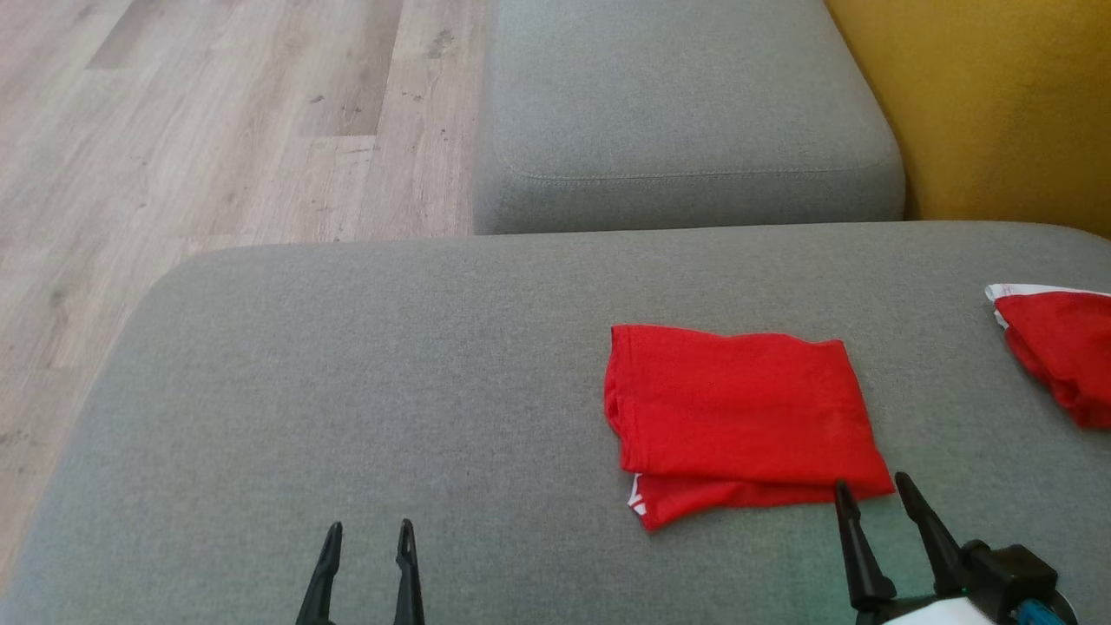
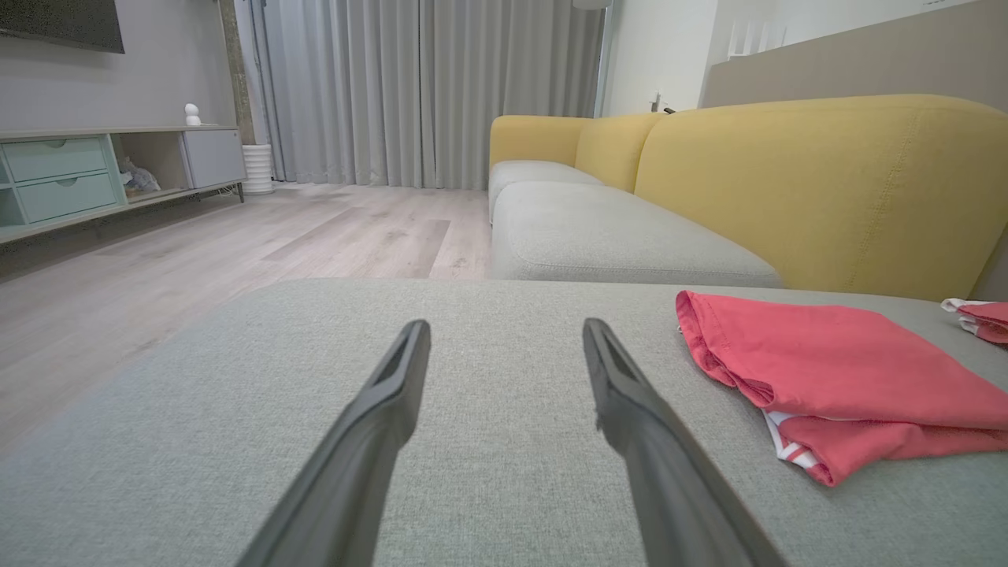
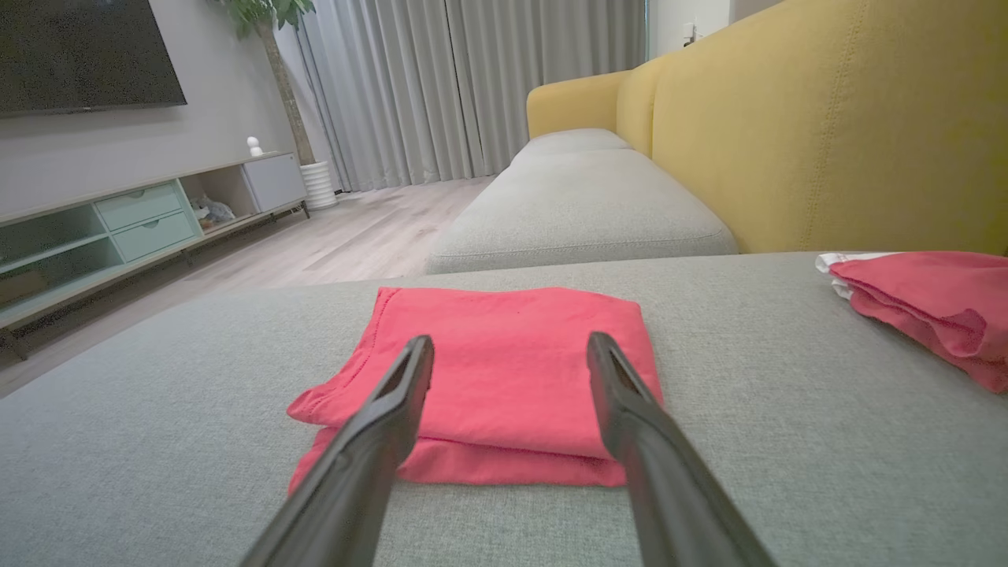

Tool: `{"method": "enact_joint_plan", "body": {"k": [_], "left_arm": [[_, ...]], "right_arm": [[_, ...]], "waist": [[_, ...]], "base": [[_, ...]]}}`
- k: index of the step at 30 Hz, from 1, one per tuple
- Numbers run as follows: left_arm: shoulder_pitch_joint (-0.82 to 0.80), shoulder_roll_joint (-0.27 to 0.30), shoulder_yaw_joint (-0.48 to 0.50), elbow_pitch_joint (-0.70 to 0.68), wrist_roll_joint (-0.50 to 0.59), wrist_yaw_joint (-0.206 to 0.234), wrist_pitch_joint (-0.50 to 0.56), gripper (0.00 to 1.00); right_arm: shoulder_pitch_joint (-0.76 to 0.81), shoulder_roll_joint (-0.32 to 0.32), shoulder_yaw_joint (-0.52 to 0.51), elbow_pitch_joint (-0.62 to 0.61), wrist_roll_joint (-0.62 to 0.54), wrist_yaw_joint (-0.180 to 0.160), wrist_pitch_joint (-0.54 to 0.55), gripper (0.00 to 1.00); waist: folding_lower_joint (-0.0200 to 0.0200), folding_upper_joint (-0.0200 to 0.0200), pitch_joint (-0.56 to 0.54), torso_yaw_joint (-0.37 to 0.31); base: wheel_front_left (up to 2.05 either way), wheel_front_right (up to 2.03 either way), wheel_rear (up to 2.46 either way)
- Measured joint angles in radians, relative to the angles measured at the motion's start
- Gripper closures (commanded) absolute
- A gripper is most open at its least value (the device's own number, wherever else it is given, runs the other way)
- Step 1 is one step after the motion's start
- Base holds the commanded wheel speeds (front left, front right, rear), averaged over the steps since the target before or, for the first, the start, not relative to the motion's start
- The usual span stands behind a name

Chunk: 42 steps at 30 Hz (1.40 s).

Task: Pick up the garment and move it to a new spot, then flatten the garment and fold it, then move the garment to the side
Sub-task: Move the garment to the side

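Two hands, both spread wide, holding nothing. Left hand (image 1: 371, 525): over the bare grey seat cushion (image 1: 347, 391), well apart from the garment (image 1: 742, 417). Right hand (image 1: 871, 482): at the garment's near edge, fingertips by its near right corner; contact cannot be told. Garment: red, folded, flat, right of the cushion's middle, lower layer showing along the near edge. Second red cloth (image 1: 1059, 351): at the cushion's right edge, apart. Open room: the cushion's whole left half, with wooden floor (image 1: 174, 130) past its left edge.
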Motion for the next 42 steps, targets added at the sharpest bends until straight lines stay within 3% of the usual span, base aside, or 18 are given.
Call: {"method": "enact_joint_plan", "body": {"k": [30,35,42], "left_arm": [[0.034,0.000,0.009,0.004,0.018,-0.007,0.000,0.00],[0.028,0.000,0.003,-0.004,0.017,-0.001,0.000,0.00],[-0.013,0.000,-0.008,-0.006,0.015,0.013,0.000,0.00]], "right_arm": [[0.014,0.040,-0.032,0.027,0.013,0.000,0.000,0.00],[-0.043,0.033,-0.020,0.120,0.031,0.000,0.000,0.00],[-0.304,-0.002,-0.005,0.325,0.055,0.000,0.072,0.00]], "waist": [[0.0002,0.0000,0.008,-0.014],[0.0002,0.0000,0.050,-0.012],[0.0003,0.0000,0.117,-0.025]], "base": [[0.00,0.00,0.00],[0.00,0.00,0.00],[0.00,0.00,0.00]]}}
